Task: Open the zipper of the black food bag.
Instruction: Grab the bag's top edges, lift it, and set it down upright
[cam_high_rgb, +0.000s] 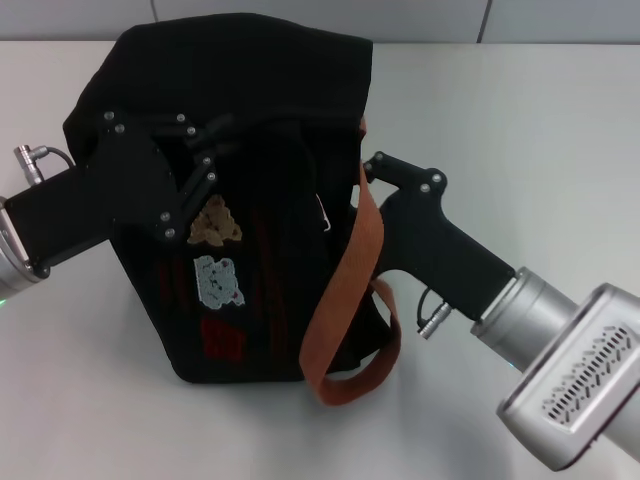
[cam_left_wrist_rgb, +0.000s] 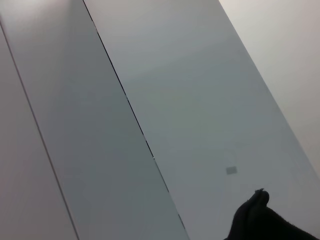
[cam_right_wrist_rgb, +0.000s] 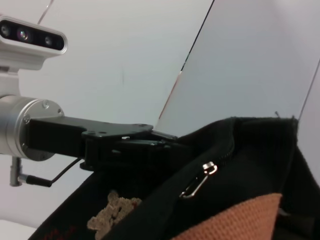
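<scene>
- Black food bag (cam_high_rgb: 250, 200): soft, light fabric at counter (cam_high_rgb: 520, 120) centre; will likely sag.
- Zipper (cam_right_wrist_rgb: 210, 167): silver pull tab, best hold.
- Left end effector (cam_high_rgb: 195, 165): at 10 o'clock, clenched on bag's rim.
- Right end effector (cam_high_rgb: 372, 165): at 3 o'clock; closure unclear.

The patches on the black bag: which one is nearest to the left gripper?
The tan bear patch, the top one, right beside the left gripper; the pale-blue patch and red mark sit lower.
</scene>
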